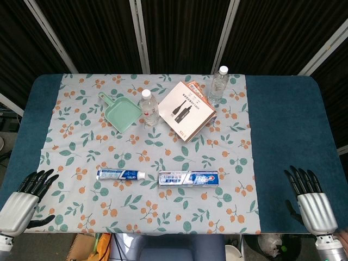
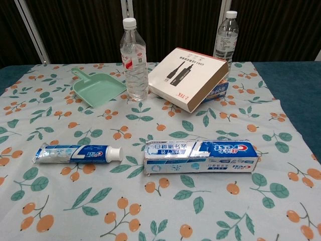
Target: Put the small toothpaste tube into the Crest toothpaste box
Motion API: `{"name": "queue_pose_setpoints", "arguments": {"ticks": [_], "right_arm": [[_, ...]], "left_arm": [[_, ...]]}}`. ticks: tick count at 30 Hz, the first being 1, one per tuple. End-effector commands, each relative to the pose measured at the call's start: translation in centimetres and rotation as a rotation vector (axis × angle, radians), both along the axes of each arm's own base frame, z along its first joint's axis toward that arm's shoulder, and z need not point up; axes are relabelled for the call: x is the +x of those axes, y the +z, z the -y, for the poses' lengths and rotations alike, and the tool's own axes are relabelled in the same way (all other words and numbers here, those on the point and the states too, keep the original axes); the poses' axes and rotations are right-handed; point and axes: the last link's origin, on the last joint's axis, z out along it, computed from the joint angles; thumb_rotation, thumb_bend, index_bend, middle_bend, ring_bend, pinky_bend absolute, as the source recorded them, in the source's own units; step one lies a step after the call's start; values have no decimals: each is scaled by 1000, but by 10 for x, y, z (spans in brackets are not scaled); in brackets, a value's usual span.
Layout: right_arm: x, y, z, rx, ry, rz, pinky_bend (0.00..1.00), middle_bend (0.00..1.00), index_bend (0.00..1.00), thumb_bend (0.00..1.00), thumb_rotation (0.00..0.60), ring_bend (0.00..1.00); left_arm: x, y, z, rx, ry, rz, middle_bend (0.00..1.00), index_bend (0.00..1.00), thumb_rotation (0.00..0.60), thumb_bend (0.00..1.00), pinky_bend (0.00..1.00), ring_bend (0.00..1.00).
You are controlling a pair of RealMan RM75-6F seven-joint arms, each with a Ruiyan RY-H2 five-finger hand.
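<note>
The small toothpaste tube (image 1: 120,174) (image 2: 77,153) lies flat on the floral cloth, its white cap pointing right. Just right of the cap lies the Crest toothpaste box (image 1: 188,178) (image 2: 200,157), long side toward me, apart from the tube by a small gap. My left hand (image 1: 26,197) hovers at the table's front left corner, fingers spread and holding nothing. My right hand (image 1: 308,196) is at the front right over the blue cover, fingers also spread and empty. Neither hand appears in the chest view.
At the back stand two clear water bottles (image 1: 149,107) (image 1: 217,85), a mint green dustpan (image 1: 120,112) and a white-and-brown product box (image 1: 187,110) leaning on another box. The floral cloth (image 1: 81,152) covers the blue table (image 1: 288,125).
</note>
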Motion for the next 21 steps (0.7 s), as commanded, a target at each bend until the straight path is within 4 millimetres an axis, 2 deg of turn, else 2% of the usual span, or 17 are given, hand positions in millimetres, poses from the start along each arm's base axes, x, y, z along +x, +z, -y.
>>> {"name": "queue_pose_setpoints", "arguments": {"ticks": [1, 13, 18, 21], "right_arm": [[0, 0, 0, 0, -1, 1, 36, 10, 0, 420, 600, 0], [5, -3, 3, 9, 5, 29, 36, 10, 0, 420, 600, 0], [19, -13, 14, 51, 8, 79, 36, 10, 0, 408, 600, 0], [37, -26, 26, 108, 14, 117, 36, 10, 0, 408, 600, 0]], "left_arm": [[0, 0, 0, 0, 0, 0, 0, 0, 600, 0, 0, 0], [0, 0, 0, -6, 8, 4, 0, 0, 600, 0, 0, 0], [0, 0, -1, -10, 11, 12, 0, 0, 600, 0, 0, 0], [1, 0, -1, -11, 9, 14, 0, 0, 600, 0, 0, 0]]}}
